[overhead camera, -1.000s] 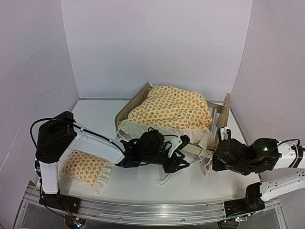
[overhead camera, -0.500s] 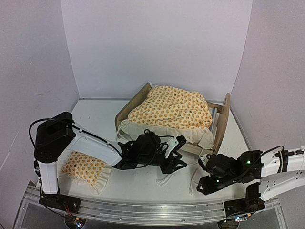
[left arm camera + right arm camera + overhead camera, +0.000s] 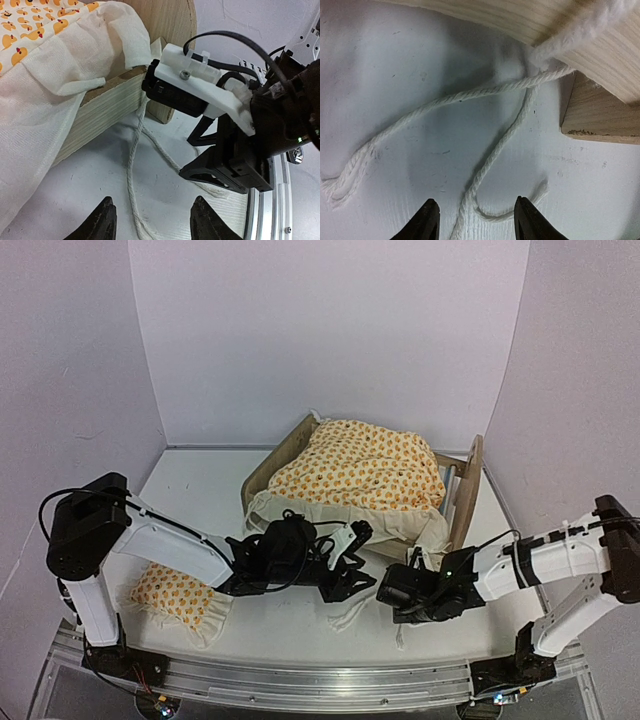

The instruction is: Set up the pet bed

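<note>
White tabletop [image 3: 200, 480] between lilac walls carries a ruffled orange-print pillow [image 3: 175, 592] at the near left. From there the left arm reaches low and rightward. The left gripper [image 3: 152, 222] has its fingers spread and pinches nothing, with a white cord [image 3: 470, 95] lying on the table under the gap. Just beyond stands the pet bed [image 3: 272, 458], back of centre, draped in an orange-patterned blanket [image 3: 365, 465] whose ruffle overhangs the near rail. The right arm stretches low leftward. The right gripper [image 3: 477, 222] sits near the bed's front corner, fingers apart over a cord loop.
</note>
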Motion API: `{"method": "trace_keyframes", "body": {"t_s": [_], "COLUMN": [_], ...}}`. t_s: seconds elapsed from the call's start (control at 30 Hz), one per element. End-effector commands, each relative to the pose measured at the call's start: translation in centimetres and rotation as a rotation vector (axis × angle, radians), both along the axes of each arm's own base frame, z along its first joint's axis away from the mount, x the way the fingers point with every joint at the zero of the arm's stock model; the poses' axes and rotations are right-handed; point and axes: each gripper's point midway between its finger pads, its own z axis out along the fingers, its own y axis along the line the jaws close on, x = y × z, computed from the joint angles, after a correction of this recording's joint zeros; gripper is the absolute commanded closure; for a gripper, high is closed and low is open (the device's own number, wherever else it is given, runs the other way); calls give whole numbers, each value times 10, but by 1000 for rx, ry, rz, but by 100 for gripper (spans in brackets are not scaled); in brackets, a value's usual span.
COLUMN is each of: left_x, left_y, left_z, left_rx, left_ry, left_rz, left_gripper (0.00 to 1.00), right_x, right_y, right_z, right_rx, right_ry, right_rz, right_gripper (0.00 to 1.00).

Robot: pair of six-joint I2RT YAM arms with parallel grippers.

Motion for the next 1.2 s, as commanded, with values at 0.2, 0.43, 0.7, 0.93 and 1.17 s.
{"method": "trace_keyframes", "body": {"t_s": [0.2, 0.43, 0.7, 0.93, 1.17], "left_x": [2, 1, 12, 25, 43], "left_y": [7, 5, -2, -39, -89], "left_z": [48, 53, 54, 48, 28], "left_rx": [-124, -139, -148, -253, -327], "left_ry": [-41, -33, -27, 54, 82], "left_rz": [16, 15, 60, 70, 138], "left_gripper": [51, 51, 48, 47, 46], "right_x": [14, 6, -4, 11, 15], "right_y": [18, 4, -14, -25, -37], "right_z": [-27, -48, -38, 16, 40], "right_rx": [132, 116, -5, 152, 281], "right_ry": [6, 68, 24, -149, -277], "right_rz": [-58, -62, -44, 3, 53], "right_gripper": [63, 79, 100, 100, 100]}}
